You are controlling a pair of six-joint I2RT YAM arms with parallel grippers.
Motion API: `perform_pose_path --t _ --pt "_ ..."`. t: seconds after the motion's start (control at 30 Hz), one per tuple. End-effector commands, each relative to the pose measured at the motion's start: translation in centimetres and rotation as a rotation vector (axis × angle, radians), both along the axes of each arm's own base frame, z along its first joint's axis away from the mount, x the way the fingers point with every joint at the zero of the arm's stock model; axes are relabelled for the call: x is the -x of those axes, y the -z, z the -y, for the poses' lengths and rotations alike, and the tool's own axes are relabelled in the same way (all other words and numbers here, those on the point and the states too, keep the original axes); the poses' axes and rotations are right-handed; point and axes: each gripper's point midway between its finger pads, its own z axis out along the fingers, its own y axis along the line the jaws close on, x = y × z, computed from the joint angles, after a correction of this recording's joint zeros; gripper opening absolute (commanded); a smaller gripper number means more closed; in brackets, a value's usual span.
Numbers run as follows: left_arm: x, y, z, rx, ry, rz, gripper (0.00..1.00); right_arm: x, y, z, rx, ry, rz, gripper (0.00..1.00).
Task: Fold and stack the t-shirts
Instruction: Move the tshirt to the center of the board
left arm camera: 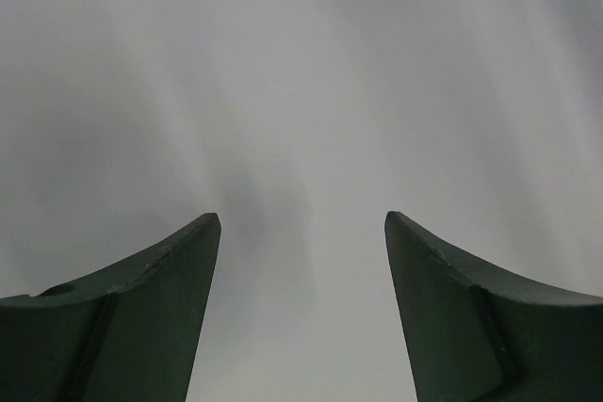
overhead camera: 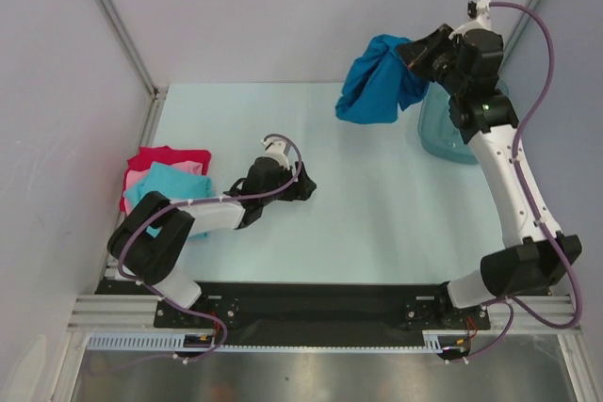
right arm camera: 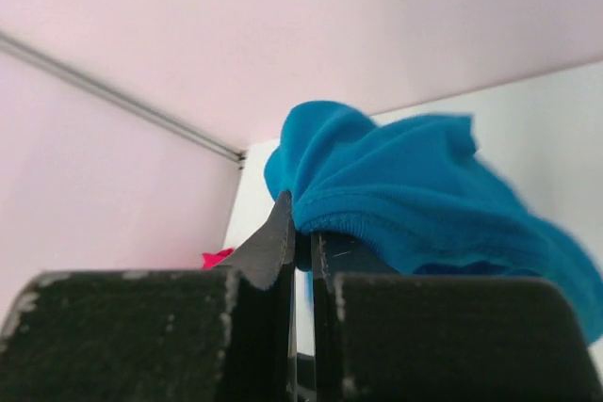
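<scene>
**Top external view: blue t-shirt held up by the right jaws at the far right corner**

Much of the medium blue t-shirt (overhead camera: 377, 82) cannot be read. It hangs bunched in loose folds, so sleeves and collar cannot be told apart. Whether its lowest fold touches the table (overhead camera: 377, 223) cannot be told. The teal tray (overhead camera: 441, 134) at the far right corner is largely covered by the right arm (overhead camera: 509, 185), and mostly its left part is seen. At the left edge, three shirts lie stacked. The light turquoise t-shirt (overhead camera: 174, 185) is on top, and its near part is hidden by the left arm (overhead camera: 188, 218). Only a strip of the pink t-shirt (overhead camera: 139, 179) shows beneath it. Only the far border of the red t-shirt (overhead camera: 165, 154) shows, at the bottom of the stack. In the right wrist view, a small red patch (right arm camera: 219, 258) is seen beside the fingers (right arm camera: 141, 336); it is too small to be identified.

The right arm is raised steeply from its base and stretched toward the far right corner. Its wrist is turned left. The right jaws are closed on a fold of the blue cloth, which is seen pinched between them in the right wrist view.

The left arm is folded back at the elbow near the near left corner. Its forearm is laid low and points toward the middle of the table. The left jaws are held well apart over bare table, and only the pale surface is seen between them in the left wrist view.
</scene>
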Motion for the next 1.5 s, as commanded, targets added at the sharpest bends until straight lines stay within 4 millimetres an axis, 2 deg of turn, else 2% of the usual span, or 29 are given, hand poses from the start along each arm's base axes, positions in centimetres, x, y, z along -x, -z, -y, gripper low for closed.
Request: perform_pose_path --t 0.0,0.03,0.07,0.17,0.2,0.23,0.27,0.3,0.4,0.43,0.47,0.5,0.53,0.6,0.7,0.73,0.83,0.93,0.97,1.0,1.03,1.13,1.27,1.37,1.4,1.47 --pt "-0.1 -2.3 1.2 0.061 0.010 0.057 0.76 5.2 -5.5 -1.2 -0.015 -0.081 0.135 0.00" --pt "0.0 -2.2 1.2 0.063 0.011 0.056 0.76 5.9 -4.9 -1.5 -0.018 -0.092 0.123 0.00" --pt "0.0 -2.4 1.3 0.064 0.013 0.059 0.76 7.0 -2.9 -1.5 -0.023 -0.096 0.087 0.00" --pt "0.2 -2.5 1.4 0.066 0.017 0.061 0.76 8.6 0.9 -2.2 -0.027 -0.124 0.022 0.00" --pt "0.3 -2.9 1.5 0.069 0.018 0.068 0.76 9.2 4.1 -2.4 -0.024 -0.135 -0.037 0.00" --pt "0.4 -3.0 1.6 0.070 0.019 0.070 0.76 9.7 5.9 -2.9 -0.020 -0.148 -0.068 0.00" --pt "0.4 -3.2 1.5 0.069 0.015 0.072 0.76 10.4 7.4 -4.1 -0.014 -0.175 -0.088 0.00" --pt "0.3 -3.5 1.6 0.072 0.014 0.078 0.76 11.1 11.3 -4.5 0.008 -0.185 -0.159 0.00" --pt "0.4 -3.8 1.5 0.073 0.013 0.081 0.76 12.9 15.9 -7.2 0.035 -0.240 -0.232 0.00" --pt "0.5 -4.2 1.5 0.078 0.013 0.089 0.76 13.6 18.2 -7.9 0.043 -0.254 -0.266 0.00" --pt "0.6 -4.2 1.4 0.076 0.012 0.090 0.77 14.0 19.0 -8.5 0.056 -0.251 -0.277 0.00" --pt "0.7 -4.3 1.3 0.078 0.010 0.091 0.77 15.2 20.1 -10.5 0.078 -0.303 -0.293 0.00" --pt "0.8 -4.7 1.3 0.082 0.010 0.097 0.76 15.6 21.2 -10.9 0.096 -0.301 -0.310 0.00" --pt "1.1 -4.7 1.0 0.076 0.013 0.098 0.76 17.3 22.1 -13.2 0.114 -0.360 -0.317 0.00" --pt "0.9 -5.0 0.4 0.059 -0.007 0.113 0.76 18.5 22.7 -15.2 0.130 -0.391 -0.322 0.00" --pt "1.1 -4.9 0.4 0.055 -0.005 0.110 0.76 19.5 23.3 -16.4 0.150 -0.421 -0.326 0.00" --pt "1.1 -4.9 0.1 0.052 -0.011 0.114 0.76 20.8 24.0 -18.0 0.166 -0.458 -0.337 0.00" --pt "1.2 -4.8 0.1 0.053 -0.009 0.113 0.76 21.3 25.5 -17.9 0.210 -0.443 -0.356 0.01" --pt "1.3 -4.8 0.1 0.054 -0.007 0.113 0.76 21.3 25.8 -17.8 0.221 -0.440 -0.358 0.12" --pt "1.3 -4.6 0.1 0.052 -0.009 0.110 0.76 21.5 26.3 -17.5 0.242 -0.436 -0.372 0.28" --pt "1.3 -4.5 0.1 0.051 -0.007 0.109 0.76 21.5 26.4 -17.3 0.254 -0.427 -0.380 0.56" --pt "1.3 -4.2 0.3 0.054 -0.004 0.103 0.77 21.0 25.8 -16.1 0.271 -0.379 -0.361 0.86" --pt "1.4 -4.2 0.5 0.062 0.003 0.099 0.76 19.5 24.0 -13.8 0.236 -0.311 -0.331 0.90" --pt "1.9 -4.3 0.8 0.063 0.013 0.098 0.76 17.2 22.6 -11.1 0.201 -0.245 -0.320 0.90" --pt "2.2 -4.2 1.0 0.065 0.021 0.095 0.76 15.5 22.4 -8.9 0.185 -0.178 -0.321 0.89" --pt "2.7 -4.3 1.2 0.069 0.026 0.098 0.76 14.0 22.9 -7.3 0.170 -0.159 -0.337 0.89"
